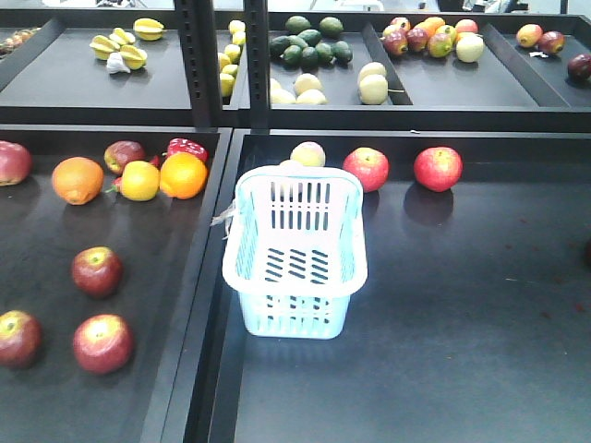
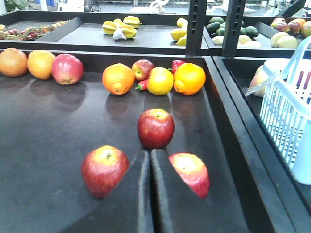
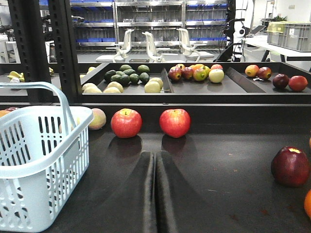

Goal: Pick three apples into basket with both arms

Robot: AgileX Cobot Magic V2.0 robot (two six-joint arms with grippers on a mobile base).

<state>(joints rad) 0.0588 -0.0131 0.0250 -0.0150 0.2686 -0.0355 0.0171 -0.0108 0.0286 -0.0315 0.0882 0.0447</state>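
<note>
Exterior front-facing view, left tray (image 1: pixel 42 231): three deep red apples with yellowish tops lie on the black surface. They are the rear apple (image 1: pixel 97 270), the front-left apple (image 1: pixel 17 337) and the front-right apple (image 1: pixel 102 342). Each lies apart from the others, and none is in the basket (image 1: pixel 295 316).

Basket: pale blue slotted plastic, upright in the right tray (image 1: pixel 462 323), close to that tray's left wall, no fruit inside. The right wrist view shows one hoop handle raised.

Left gripper (image 2: pixel 149 153): jaws pressed together with only a thin seam between them, gripping nothing. It is low over the left tray. The rear apple sits just beyond the tips, and the other two apples lie one on each side of the fingers.

Right gripper (image 3: pixel 154 156): jaws likewise closed on nothing, low over the right tray, with the basket on its left.

Other stock, left tray, rear row:
- two oranges (image 1: pixel 78 179)
- a yellow fruit (image 1: pixel 139 180)
- a small red-green apple (image 1: pixel 123 154)

Other stock, right tray:
- two bright red apples (image 1: pixel 367 168) near the rear wall
- a pale peach-coloured fruit (image 1: pixel 307 153) behind the basket
- one dark red apple (image 3: pixel 290 166) far to the right

Upper shelf: avocados (image 1: pixel 309 44), yellow starfruit (image 1: pixel 120 51) and mixed fruit.
</note>
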